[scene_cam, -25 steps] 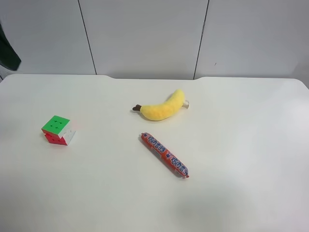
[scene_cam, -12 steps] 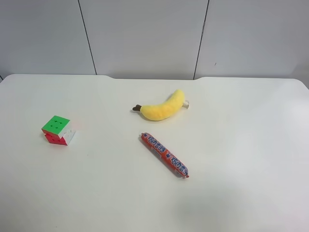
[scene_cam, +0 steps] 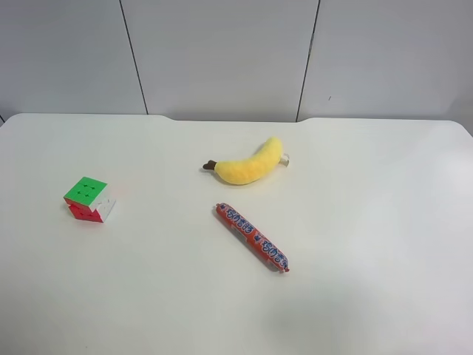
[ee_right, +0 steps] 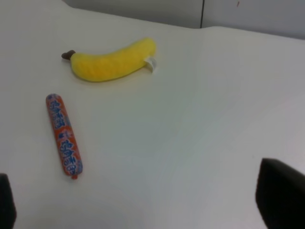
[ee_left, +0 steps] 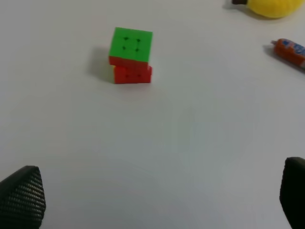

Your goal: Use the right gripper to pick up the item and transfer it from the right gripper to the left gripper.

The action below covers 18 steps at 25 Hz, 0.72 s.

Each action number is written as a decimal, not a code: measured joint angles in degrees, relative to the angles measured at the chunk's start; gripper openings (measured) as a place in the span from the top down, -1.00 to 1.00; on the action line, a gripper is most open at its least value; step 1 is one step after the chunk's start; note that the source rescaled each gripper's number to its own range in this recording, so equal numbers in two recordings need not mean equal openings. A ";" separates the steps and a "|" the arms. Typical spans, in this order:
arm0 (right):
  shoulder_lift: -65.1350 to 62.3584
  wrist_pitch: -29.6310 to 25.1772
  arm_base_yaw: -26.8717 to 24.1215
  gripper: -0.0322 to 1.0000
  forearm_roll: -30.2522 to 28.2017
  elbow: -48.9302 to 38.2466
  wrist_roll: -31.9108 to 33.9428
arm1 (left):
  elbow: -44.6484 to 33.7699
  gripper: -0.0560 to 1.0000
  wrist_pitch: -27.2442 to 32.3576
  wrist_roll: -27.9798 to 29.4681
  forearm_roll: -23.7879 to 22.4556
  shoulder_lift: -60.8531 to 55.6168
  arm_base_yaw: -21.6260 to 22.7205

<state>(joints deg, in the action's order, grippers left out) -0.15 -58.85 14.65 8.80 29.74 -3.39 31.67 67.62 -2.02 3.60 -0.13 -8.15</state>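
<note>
The puzzle cube (scene_cam: 89, 200), with green top and red and white sides, sits on the white table (scene_cam: 369, 222) at the exterior high view's left. It also shows in the left wrist view (ee_left: 131, 55), some way ahead of my left gripper (ee_left: 157, 200), which is open and empty, with only its fingertips (ee_left: 21, 198) in view. My right gripper (ee_right: 143, 205) is open and empty, its black fingertips (ee_right: 281, 195) at the frame's corners. The cube is out of the right wrist view. Neither arm shows in the exterior high view.
A yellow plush banana (scene_cam: 249, 163) lies near the table's middle, and an orange-red sausage stick (scene_cam: 251, 237) lies just in front of it. Both show in the right wrist view, banana (ee_right: 112, 61) and sausage (ee_right: 64, 136). A grey panelled wall (scene_cam: 222, 52) stands behind the table.
A dark shape at the exterior high view's upper left edge one second ago has gone out of view. The cube, banana and sausage have not moved.
</note>
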 joint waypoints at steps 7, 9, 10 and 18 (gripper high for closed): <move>0.00 0.00 0.00 -1.00 0.00 0.00 0.00 | -2.71 -1.00 -6.48 -1.24 -1.86 0.00 0.00; 0.00 0.00 0.00 -1.00 0.00 0.00 0.00 | -2.71 -1.00 -6.69 -1.24 -1.99 0.00 0.00; 0.00 0.00 0.00 -1.00 0.00 0.00 0.00 | -2.71 -1.00 -6.69 -1.24 -2.06 0.00 0.00; 0.00 0.00 -5.89 -1.00 0.00 0.00 0.00 | -2.71 -1.00 -6.75 -1.24 -2.12 0.00 3.89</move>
<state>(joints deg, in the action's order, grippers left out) -0.15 -58.85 8.76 8.80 29.74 -3.39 28.96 60.86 -3.25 1.48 -0.13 -4.26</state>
